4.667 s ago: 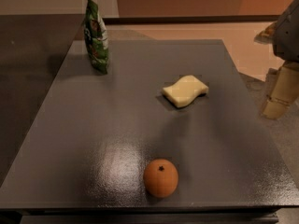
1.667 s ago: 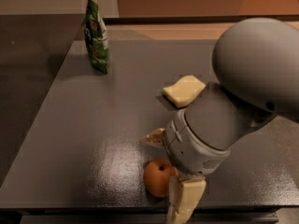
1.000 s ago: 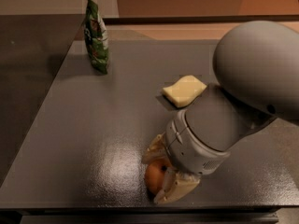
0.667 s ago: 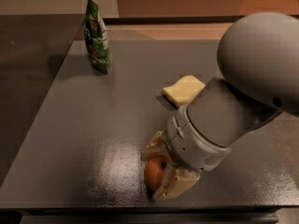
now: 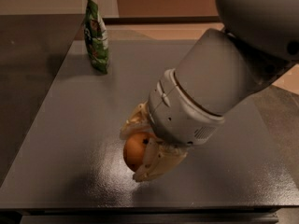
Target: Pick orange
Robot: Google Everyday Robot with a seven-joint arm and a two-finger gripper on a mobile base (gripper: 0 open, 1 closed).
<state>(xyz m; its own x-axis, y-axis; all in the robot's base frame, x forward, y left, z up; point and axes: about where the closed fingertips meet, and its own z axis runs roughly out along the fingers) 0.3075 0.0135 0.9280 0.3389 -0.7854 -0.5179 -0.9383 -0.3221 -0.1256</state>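
Note:
The orange (image 5: 134, 149), a small round fruit, sits between the two pale fingers of my gripper (image 5: 133, 154) near the front middle of the dark grey table (image 5: 70, 120). The gripper is shut on it, one finger (image 5: 133, 122) above and behind it, the other (image 5: 156, 164) below and in front. The orange appears to be held just above the tabletop, with a soft shadow to its lower left. My large grey arm (image 5: 219, 78) reaches in from the upper right and covers much of the table's right half.
A green snack bag (image 5: 96, 34) stands upright at the table's far left corner. The table's front edge (image 5: 140, 209) runs just below the gripper. Beyond the table lie tan floor and a brown wall. The arm hides what lies behind it.
The gripper came down around the orange and shut on it. The orange has since moved up and to the left in the fingers. The yellow sponge is now hidden behind the arm.

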